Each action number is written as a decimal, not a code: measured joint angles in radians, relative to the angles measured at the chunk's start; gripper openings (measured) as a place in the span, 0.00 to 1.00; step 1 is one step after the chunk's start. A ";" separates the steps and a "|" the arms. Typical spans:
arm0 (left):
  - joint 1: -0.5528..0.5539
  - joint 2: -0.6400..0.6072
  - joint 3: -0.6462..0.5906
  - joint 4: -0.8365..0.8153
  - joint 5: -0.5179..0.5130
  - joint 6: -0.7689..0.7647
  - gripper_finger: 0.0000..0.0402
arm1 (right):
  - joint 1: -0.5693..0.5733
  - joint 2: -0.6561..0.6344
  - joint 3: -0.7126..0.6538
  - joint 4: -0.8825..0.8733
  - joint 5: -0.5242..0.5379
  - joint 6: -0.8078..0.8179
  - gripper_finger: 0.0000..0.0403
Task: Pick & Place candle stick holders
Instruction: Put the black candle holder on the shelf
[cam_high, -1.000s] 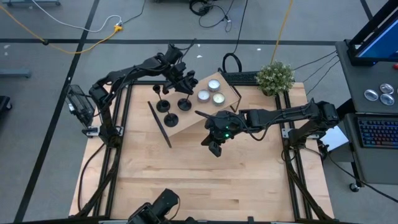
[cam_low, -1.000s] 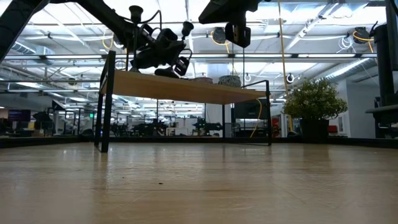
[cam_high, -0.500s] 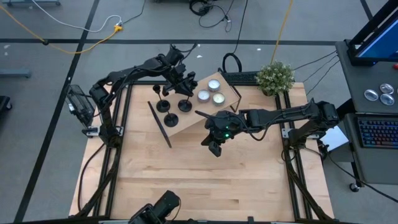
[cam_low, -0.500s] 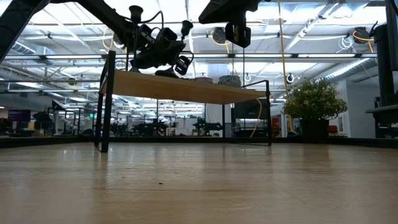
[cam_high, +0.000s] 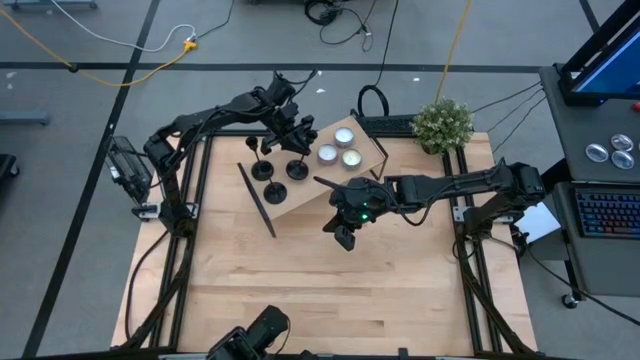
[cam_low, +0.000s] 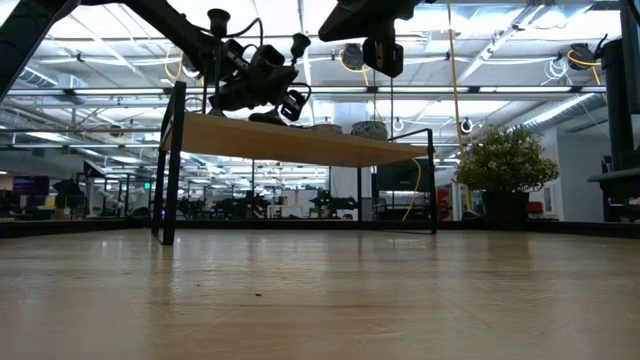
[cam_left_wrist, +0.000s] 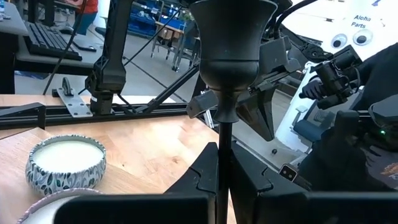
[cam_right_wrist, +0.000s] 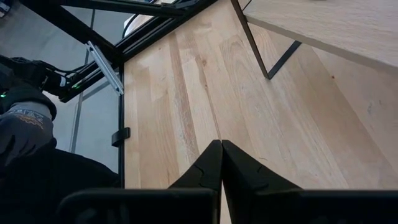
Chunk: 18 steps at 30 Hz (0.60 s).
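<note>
Three candle stick holders on shelf, left gripper clamping one

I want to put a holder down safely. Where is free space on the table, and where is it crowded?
The wooden table is bare in front of the raised shelf, below the shut right end effector. The shelf is crowded: candle stick holders, tealight candles, and the left end effector, shut on one holder's stem.

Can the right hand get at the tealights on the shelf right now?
Probably yes: the right hand hangs shut beside the shelf, and the tealights sit uncovered; the left hand works farther along.
</note>
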<state>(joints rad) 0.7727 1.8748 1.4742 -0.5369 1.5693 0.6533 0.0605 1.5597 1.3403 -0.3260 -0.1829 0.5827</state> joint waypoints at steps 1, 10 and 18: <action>0.000 0.000 0.000 0.000 -0.003 0.000 0.03 | 0.000 0.000 0.000 0.000 0.000 0.000 0.00; 0.008 0.000 0.001 -0.018 -0.086 0.005 0.06 | 0.000 0.000 0.000 0.000 0.000 0.000 0.00; 0.010 0.000 0.001 -0.020 -0.086 0.006 0.04 | 0.000 0.000 0.000 0.000 -0.001 0.000 0.00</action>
<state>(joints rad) 0.7822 1.8751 1.4754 -0.5571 1.4831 0.6589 0.0608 1.5597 1.3403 -0.3260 -0.1837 0.5831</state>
